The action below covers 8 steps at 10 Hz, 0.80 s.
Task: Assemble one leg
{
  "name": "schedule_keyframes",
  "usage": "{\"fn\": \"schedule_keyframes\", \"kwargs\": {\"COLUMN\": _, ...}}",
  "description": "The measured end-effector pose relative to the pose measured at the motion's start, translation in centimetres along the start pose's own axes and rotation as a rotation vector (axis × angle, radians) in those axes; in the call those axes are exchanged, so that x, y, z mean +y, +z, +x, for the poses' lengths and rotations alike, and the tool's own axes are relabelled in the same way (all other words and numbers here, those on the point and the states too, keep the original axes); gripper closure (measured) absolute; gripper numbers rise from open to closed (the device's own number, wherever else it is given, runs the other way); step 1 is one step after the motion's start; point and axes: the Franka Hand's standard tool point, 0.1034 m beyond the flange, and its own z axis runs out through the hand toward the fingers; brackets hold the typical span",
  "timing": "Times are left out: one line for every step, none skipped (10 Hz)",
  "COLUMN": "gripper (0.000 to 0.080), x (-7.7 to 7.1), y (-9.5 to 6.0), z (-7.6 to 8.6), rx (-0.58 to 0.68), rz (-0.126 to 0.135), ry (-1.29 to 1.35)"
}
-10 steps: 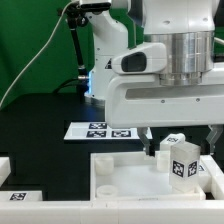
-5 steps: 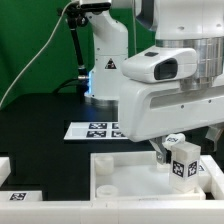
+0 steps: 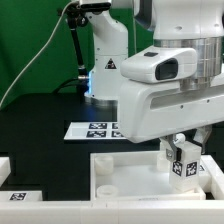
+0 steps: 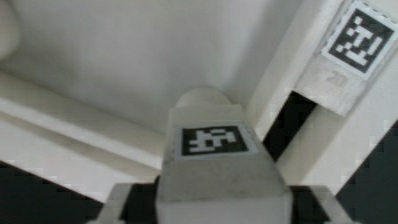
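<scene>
The leg (image 3: 186, 166), a chunky white peg with a black-and-white tag, stands upright at the exterior view's right end of the large white panel (image 3: 125, 172). My gripper (image 3: 181, 153) reaches down around it, one finger on each side. In the wrist view the leg (image 4: 217, 115) fills the space between my fingers (image 4: 135, 200), with its tag facing the camera. My gripper (image 4: 217, 208) appears shut on the leg. The panel (image 4: 107, 90) lies behind it. The leg's lower end shows in the exterior view.
The marker board (image 3: 92, 129) lies on the black table behind the panel. The robot's white base (image 3: 105, 60) stands at the back. Another tagged white part (image 4: 361, 42) sits close beside the leg. A white piece (image 3: 12, 170) lies at the exterior view's lower left.
The hand turned about its vertical axis a second ago. Since then the fingers have closed in on the leg. The leg has stayed in about the same place.
</scene>
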Motion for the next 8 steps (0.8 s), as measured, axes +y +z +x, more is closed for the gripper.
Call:
{"fn": "schedule_keyframes", "kwargs": {"gripper": 0.0516, "x": -0.01, "y": 0.00, "z": 0.00, "rx": 0.000, "rz": 0.000, "ry": 0.035}}
{"fn": "schedule_keyframes", "kwargs": {"gripper": 0.0516, "x": -0.07, "y": 0.04, "z": 0.07, "rx": 0.003, "rz": 0.001, "ry": 0.136}}
{"fn": "schedule_keyframes", "kwargs": {"gripper": 0.0516, "x": -0.12, "y": 0.06, "z": 0.10, "rx": 0.004, "rz": -0.001, "ry": 0.333}}
{"fn": "schedule_keyframes", "kwargs": {"gripper": 0.0515, "x": -0.10, "y": 0.07, "z": 0.12, "rx": 0.005, "rz": -0.001, "ry": 0.477}}
{"fn": "schedule_keyframes", "kwargs": {"gripper": 0.0515, "x": -0.11, "y": 0.08, "z": 0.12, "rx": 0.005, "rz": -0.001, "ry": 0.593}}
{"fn": "schedule_keyframes", "kwargs": {"gripper": 0.0515, "x": -0.16, "y": 0.11, "z": 0.08, "rx": 0.003, "rz": 0.002, "ry": 0.749}}
{"fn": "schedule_keyframes", "kwargs": {"gripper": 0.0515, "x": -0.16, "y": 0.13, "z": 0.06, "rx": 0.002, "rz": 0.003, "ry": 0.888}}
{"fn": "schedule_keyframes", "kwargs": {"gripper": 0.0515, "x": -0.24, "y": 0.17, "z": 0.01, "rx": -0.015, "rz": 0.002, "ry": 1.008}}
